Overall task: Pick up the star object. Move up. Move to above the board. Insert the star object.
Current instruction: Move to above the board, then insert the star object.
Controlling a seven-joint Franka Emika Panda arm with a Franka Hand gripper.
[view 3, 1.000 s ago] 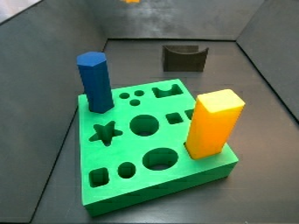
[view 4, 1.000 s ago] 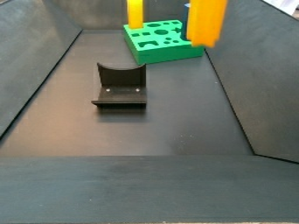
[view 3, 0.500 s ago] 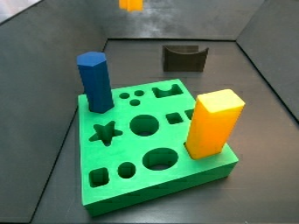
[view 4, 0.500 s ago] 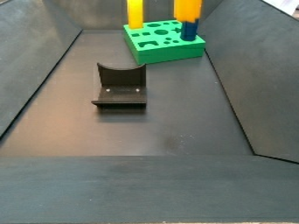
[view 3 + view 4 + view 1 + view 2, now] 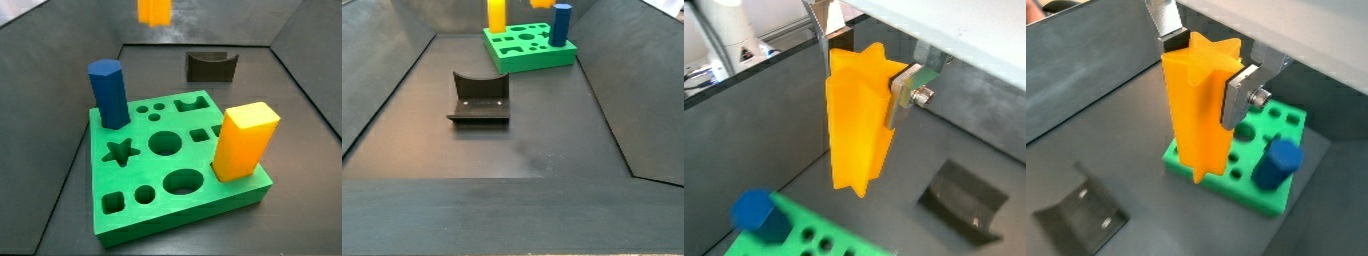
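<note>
Two silver fingers point(image 5: 1244, 88) of gripper point(image 5: 1207, 62) clamp star peg point(image 5: 1200, 105) upright, in air above green board point(image 5: 1244, 165); blue peg point(image 5: 1275, 165) stands in board

claw point(image 5: 1207, 62) high above board point(image 5: 174, 160), blue peg point(image 5: 108, 93) nearby

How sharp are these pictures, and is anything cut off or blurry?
In both wrist views the gripper and the star object it holds are sharp; the background top corner is blurred. In a side view the star object is cropped by the frame's top edge.
</note>
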